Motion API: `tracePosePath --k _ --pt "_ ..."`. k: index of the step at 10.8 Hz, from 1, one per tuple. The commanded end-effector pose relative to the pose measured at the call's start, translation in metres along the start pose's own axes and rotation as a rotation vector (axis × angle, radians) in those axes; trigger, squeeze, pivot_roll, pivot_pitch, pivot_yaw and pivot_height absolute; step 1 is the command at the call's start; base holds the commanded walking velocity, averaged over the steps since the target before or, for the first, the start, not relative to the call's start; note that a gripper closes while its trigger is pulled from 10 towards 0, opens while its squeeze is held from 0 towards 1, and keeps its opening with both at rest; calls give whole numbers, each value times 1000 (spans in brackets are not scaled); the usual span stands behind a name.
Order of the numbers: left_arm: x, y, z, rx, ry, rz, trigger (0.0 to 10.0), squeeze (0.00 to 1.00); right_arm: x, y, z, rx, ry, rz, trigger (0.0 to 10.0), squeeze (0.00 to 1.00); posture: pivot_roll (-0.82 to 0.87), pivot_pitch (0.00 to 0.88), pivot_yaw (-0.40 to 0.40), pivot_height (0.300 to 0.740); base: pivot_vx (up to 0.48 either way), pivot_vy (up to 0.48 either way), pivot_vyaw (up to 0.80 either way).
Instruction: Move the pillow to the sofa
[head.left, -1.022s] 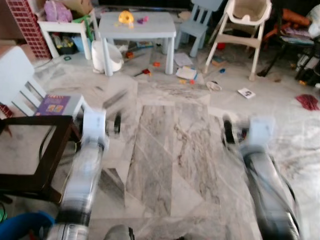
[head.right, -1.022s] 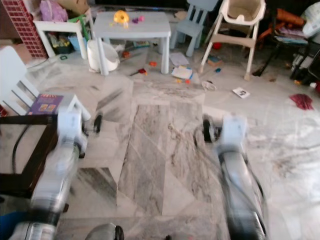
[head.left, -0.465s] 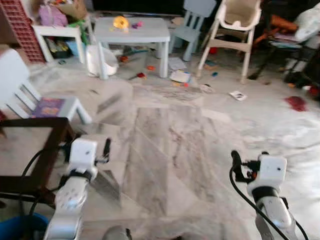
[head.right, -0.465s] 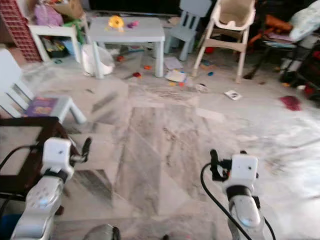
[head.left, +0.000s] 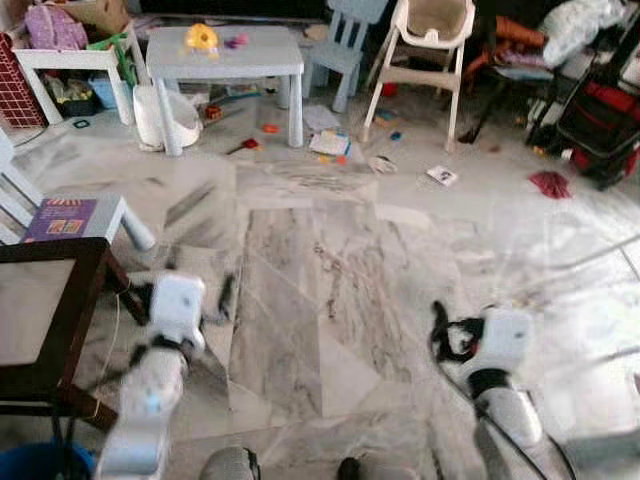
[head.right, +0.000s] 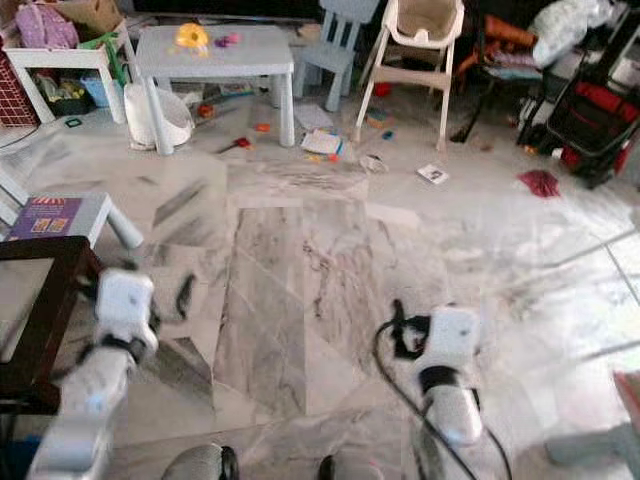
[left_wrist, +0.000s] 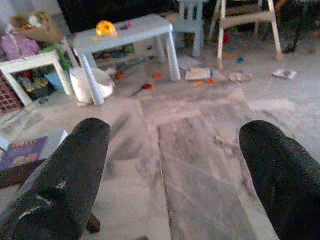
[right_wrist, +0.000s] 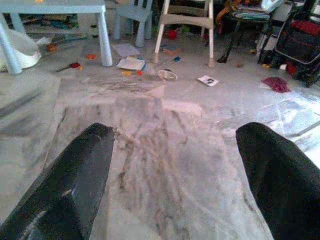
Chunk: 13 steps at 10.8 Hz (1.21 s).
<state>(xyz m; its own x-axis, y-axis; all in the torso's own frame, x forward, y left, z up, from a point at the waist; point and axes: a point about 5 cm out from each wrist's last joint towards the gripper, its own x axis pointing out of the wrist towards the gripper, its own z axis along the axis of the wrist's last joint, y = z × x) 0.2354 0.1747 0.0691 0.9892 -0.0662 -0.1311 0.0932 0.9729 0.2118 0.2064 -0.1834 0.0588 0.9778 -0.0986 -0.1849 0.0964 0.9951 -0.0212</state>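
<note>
A pale, puffy bundle (head.left: 578, 20) lies on dark furniture at the far right back; I cannot tell whether it is the pillow. My left gripper (head.left: 226, 297) hangs low over the marble floor beside a dark side table (head.left: 60, 330). In the left wrist view its black fingers (left_wrist: 65, 185) stand wide apart, open and empty. My right gripper (head.left: 439, 328) is held low on the right over bare floor. Its fingers (right_wrist: 75, 185) are also spread open with nothing between them.
A small grey play table (head.left: 225, 55) with toys, a blue child's chair (head.left: 340, 45) and a high chair (head.left: 420, 50) stand at the back. Toys and papers (head.left: 330, 145) litter the floor. A red and black stroller (head.left: 600, 110) stands at right, a white chair (head.left: 70, 215) at left.
The whole picture has slid left, so the camera has turned to the right, and the stroller has come into view. Both arms stay low in front, fingers open.
</note>
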Motion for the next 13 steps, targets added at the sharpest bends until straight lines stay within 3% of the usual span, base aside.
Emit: tracePosePath --k 1,2,3,4,5,8,10,13 --pt "3 -1 10 17 -35 -17 10000 0 -2 -3 3 -10 -16 -1 10000 0 1 38 -29 735 0 0 -800" --pt "12 3 15 13 -42 8 10000 0 0 -9 3 -21 -18 -13 10000 0 5 50 -44 735 0 0 -569" --pt "26 11 33 8 -97 55 10000 0 8 -15 9 -48 -39 -6 10000 0 30 67 -74 735 0 0 0" --pt "25 13 36 -9 -108 75 10000 0 8 -17 11 -53 -35 -4 10000 0 28 87 -80 735 0 0 0" --pt "19 12 25 -45 -59 89 10000 0 6 -15 8 -62 -18 16 10000 0 12 91 -87 735 0 0 0" --pt "3 -7 4 -77 18 18 10000 0 1 -20 -3 -50 24 -9 10000 0 7 40 -53 735 192 0 0" --pt "3 -10 3 -82 21 -6 10000 0 1 -13 -5 -42 27 9 10000 0 8 20 -54 735 332 0 -559" --pt "17 -8 13 -75 -13 -29 10000 0 4 -8 -3 -47 25 39 10000 0 13 16 -75 735 333 0 -738"
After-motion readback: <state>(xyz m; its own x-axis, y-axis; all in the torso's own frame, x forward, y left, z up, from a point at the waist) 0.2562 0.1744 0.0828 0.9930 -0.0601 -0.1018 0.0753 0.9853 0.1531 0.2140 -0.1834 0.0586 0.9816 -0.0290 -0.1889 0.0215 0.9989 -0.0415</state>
